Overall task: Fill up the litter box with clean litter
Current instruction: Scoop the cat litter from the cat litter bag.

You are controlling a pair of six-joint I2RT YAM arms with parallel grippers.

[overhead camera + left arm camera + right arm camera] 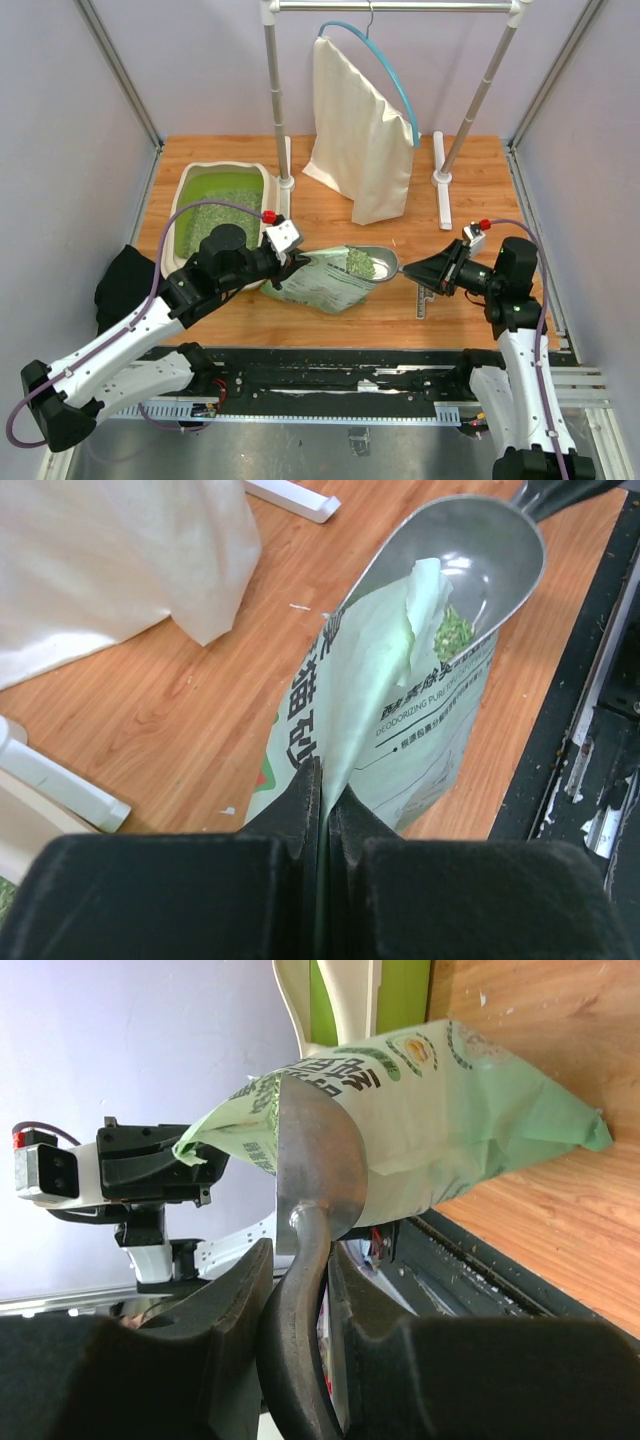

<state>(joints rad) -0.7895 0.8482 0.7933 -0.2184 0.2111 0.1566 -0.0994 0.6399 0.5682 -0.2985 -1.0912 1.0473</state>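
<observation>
Litter box (222, 168) sits at the far left of the bench (470, 180), behind the left arm and apart from the work at the centre. It is a beige plastic tray with rounded corners, a raised rim and a lime-green inside. A speckled layer of clean litter (220, 212) covers its floor.

Left jaws are pressed fully together on the thin edge of the green bag (400, 730) at its mouth. This seems meant to lift the crinkled film and hold the opening wide. The bag lies on its side on the wood, printed with dark text, its mouth facing right.

Right jaws are clamped on the dark curved handle (300, 1300) of the scoop (480, 550), a smooth grey metal shell. Its bowl rests in the bag's mouth with a small heap of pale green-grey granules (455, 632) inside. My guess is that it is gathering a load to carry to the tray.

Further back, a limp cream cloth bag (360, 140) hangs from a white rack (275, 80).
</observation>
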